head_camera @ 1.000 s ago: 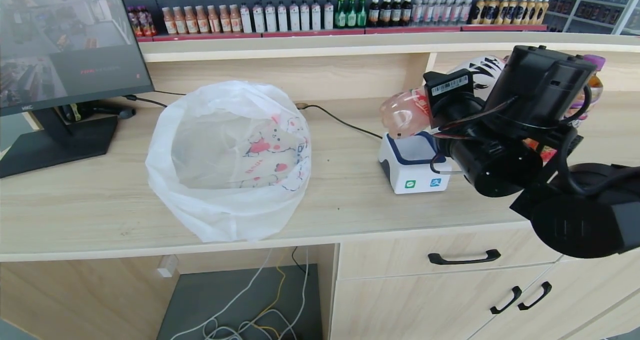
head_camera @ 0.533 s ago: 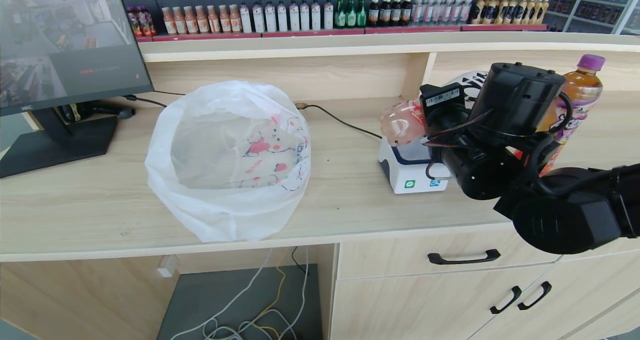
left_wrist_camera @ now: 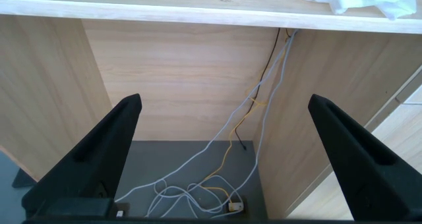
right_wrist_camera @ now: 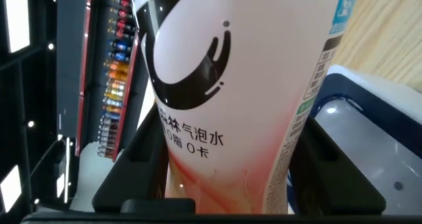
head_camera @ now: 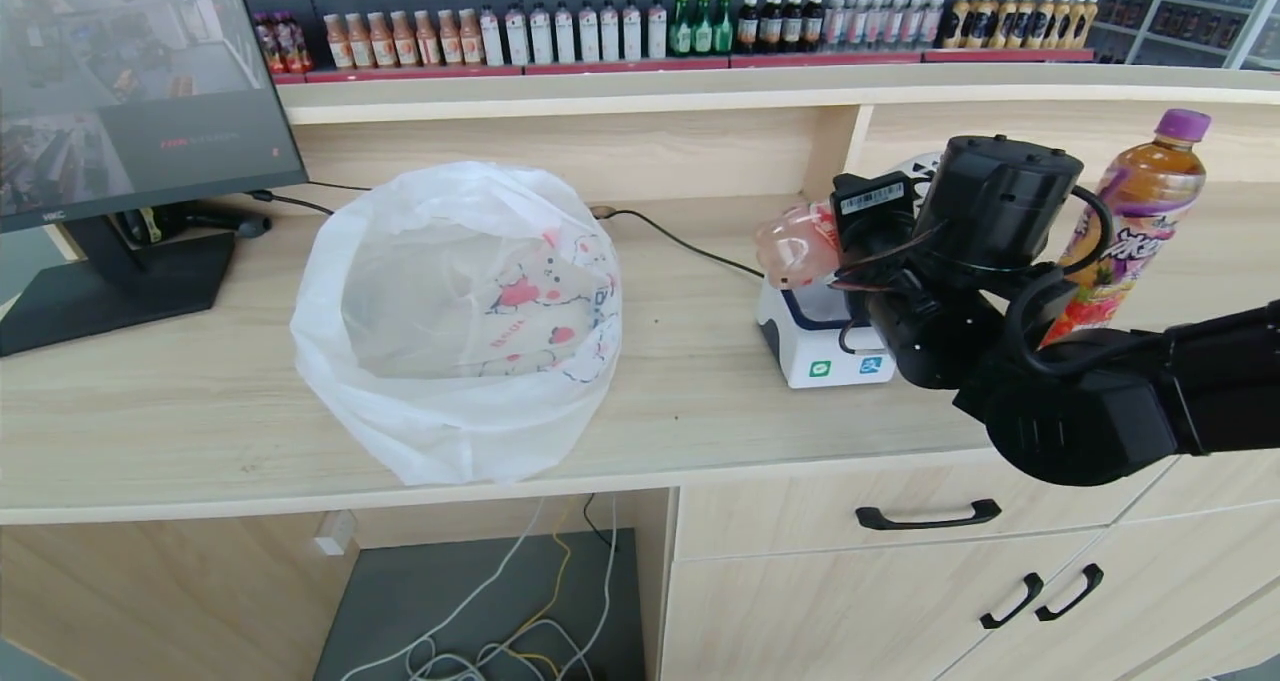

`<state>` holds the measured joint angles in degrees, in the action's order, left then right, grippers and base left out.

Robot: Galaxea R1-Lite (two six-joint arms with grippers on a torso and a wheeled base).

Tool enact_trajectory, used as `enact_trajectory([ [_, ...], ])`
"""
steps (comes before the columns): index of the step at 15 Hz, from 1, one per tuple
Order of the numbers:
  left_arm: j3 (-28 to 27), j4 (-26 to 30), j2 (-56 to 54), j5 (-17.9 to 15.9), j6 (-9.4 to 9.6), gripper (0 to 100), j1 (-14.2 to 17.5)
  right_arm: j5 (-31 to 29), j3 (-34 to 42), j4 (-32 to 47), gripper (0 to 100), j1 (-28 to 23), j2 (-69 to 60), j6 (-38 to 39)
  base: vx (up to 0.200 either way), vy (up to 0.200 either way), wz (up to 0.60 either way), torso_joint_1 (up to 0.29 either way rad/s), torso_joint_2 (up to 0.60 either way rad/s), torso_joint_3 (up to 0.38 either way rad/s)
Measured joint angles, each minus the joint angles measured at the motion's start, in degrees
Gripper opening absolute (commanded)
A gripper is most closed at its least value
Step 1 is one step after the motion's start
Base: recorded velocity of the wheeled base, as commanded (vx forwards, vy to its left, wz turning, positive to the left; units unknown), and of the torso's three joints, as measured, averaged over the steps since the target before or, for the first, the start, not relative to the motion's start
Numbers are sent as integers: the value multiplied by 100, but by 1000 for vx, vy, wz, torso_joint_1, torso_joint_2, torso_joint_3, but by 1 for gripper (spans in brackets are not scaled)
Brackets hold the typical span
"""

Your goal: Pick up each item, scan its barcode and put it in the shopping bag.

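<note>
On the counter (head_camera: 700, 416): monitor (head_camera: 130, 81) at left, bag (head_camera: 455, 321) at centre, scanner (head_camera: 815, 346) right of the bag. Right gripper (head_camera: 832, 251) holds a bottle (head_camera: 795, 246) directly above the scanner. Second bottle (head_camera: 1130, 221) stands farther right. Drinks shelf (head_camera: 640, 63) runs behind the counter.
</note>
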<state>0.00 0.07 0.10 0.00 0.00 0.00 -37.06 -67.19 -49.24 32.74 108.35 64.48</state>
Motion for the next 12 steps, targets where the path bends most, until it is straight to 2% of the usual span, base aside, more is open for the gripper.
enact_trajectory([
  [12,0,2,0,0,0,100,0,-2,-83,-2,0,-129,179,94,0,0,0,0,0,0],
])
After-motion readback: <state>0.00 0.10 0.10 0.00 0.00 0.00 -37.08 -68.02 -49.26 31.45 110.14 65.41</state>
